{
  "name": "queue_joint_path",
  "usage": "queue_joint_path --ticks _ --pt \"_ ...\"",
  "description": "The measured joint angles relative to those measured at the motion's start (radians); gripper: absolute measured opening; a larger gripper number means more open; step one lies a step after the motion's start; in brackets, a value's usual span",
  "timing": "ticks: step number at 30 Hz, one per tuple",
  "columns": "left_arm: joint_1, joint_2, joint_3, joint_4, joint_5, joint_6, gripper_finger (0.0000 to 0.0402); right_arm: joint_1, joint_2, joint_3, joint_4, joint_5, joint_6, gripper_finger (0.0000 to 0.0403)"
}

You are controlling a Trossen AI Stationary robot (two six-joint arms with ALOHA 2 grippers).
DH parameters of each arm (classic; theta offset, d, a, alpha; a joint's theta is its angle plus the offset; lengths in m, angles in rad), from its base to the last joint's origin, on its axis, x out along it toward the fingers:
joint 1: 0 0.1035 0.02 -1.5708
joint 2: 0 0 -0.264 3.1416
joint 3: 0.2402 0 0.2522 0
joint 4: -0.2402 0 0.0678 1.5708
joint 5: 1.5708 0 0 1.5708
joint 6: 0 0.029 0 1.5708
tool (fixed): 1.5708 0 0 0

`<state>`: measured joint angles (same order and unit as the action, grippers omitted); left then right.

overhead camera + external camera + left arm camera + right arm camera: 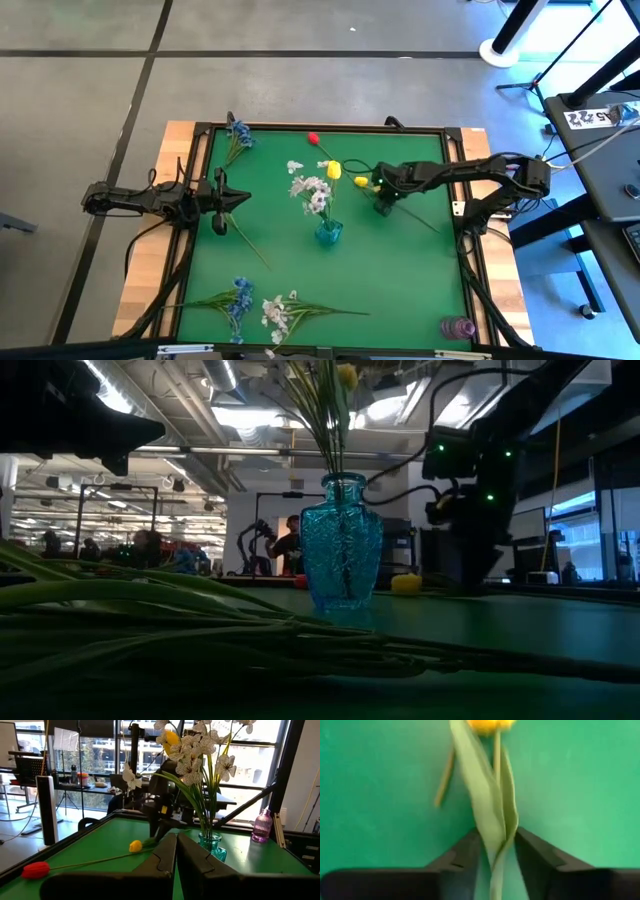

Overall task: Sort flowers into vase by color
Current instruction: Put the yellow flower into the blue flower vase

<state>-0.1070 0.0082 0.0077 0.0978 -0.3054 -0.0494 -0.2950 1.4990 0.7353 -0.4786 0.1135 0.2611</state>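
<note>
A teal glass vase stands mid-table and holds white sprigs and one yellow tulip. A second yellow tulip lies on the green mat to its right, its stem running toward the right edge. My right gripper reaches down onto that tulip just behind the bud. A red bud lies near the far edge. Blue clusters lie far left and near left, beside a white sprig. My left gripper hovers shut at the table's left. My right gripper is partly open over the lying yellow tulip, with its long green leaves and stem between the two fingers, a short way behind the bud. The fingers come from above and lie across the stem. The bud rests on the mat.
A small purple vase stands at the near right corner. A bare green stem lies on the mat just near of my left gripper. Open mat lies between the teal vase and the near edge. A raised black frame rims the mat.
</note>
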Motion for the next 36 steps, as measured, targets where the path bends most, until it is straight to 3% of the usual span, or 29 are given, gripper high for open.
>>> queue_joint_path --ticks 5,9,17,24,31,36 --pt "0.0 0.0 0.0 0.0 0.0 0.0 0.001 0.001 0.0 0.001 0.135 0.0 -0.058 0.0209" --pt "0.0 0.0 0.0 0.0 0.0 0.0 0.001 0.0 0.021 0.002 0.202 0.07 -0.099 0.022" --pt "0.0 0.0 0.0 0.001 0.0 0.0 0.001 0.0 0.118 0.007 0.218 0.038 -0.108 0.0145" --pt "0.0 0.0 0.0 0.0 0.0 0.0 0.001 0.001 0.092 0.003 0.232 0.051 -0.108 0.0022" --pt "0.0 0.0 0.0 0.0 0.0 0.0 0.001 0.023 -0.252 0.009 0.241 -0.005 -0.102 0.0021" --pt "0.0 0.0 0.0 0.0 0.0 0.0 0.001 0.168 -0.566 -0.01 0.44 -0.03 -0.113 0.0009"
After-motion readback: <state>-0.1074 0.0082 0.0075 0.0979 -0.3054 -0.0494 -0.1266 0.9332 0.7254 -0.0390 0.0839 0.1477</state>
